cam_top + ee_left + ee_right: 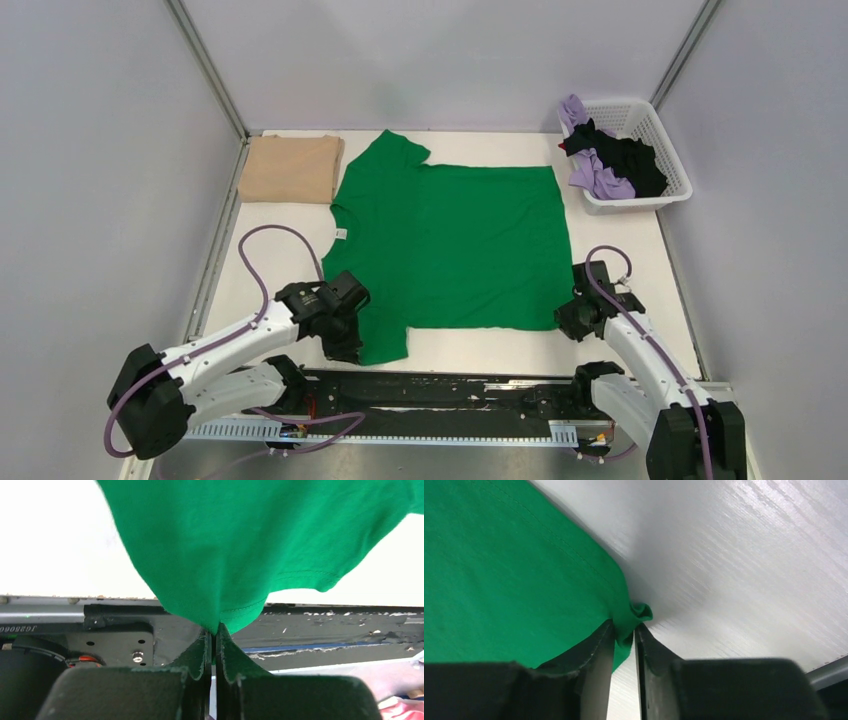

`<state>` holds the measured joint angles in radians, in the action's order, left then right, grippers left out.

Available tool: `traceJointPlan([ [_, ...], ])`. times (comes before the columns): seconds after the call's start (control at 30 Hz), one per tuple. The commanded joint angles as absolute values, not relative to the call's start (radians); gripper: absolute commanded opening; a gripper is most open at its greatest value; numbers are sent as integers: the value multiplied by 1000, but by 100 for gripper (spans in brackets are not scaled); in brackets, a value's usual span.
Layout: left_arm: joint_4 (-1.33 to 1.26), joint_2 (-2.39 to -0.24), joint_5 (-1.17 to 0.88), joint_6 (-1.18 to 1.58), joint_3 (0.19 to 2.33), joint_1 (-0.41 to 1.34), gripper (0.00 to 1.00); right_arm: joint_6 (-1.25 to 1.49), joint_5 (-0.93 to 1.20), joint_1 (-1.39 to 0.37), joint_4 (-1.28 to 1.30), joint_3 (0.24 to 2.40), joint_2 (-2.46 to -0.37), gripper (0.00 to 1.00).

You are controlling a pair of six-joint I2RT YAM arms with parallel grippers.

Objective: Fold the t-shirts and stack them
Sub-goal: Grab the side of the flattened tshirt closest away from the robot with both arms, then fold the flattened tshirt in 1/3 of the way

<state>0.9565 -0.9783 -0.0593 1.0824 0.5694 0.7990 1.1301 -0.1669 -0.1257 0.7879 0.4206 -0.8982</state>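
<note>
**Green t-shirt (450, 245) being pinched at sleeve and hem corner**

It is lying flat, L of the basket (630, 205), with the tan t-shirt (292, 168) sitting folded further L. L gripper (214, 640) is pressing its jaws together on the sleeve hem. R gripper (624, 630), nearer the basket, is nipping a small bunched hem corner. Risk: thin, soft cotton is giving little purchase, esp. at R, so uneven lifting may slip a corner and skew the fold. Basket: rigid white lattice.
</note>
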Motion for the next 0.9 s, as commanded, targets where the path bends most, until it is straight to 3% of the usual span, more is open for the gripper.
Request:
traceJointPlan([
  [0.0,848,-1005,-18,1015,657,808,0,1098,-211,-122,719,420,-917,17],
  [0.1,789,-1022,-27,962,678,808,0,1041,-206,-121,696,441,-922,0],
  [0.37,615,-1123,-29,844,797,782,0,910,-134,-121,612,514,-920,0],
  [0.87,438,-1347,-6,721,1036,475,0,831,-145,-121,551,727,-1128,0],
])
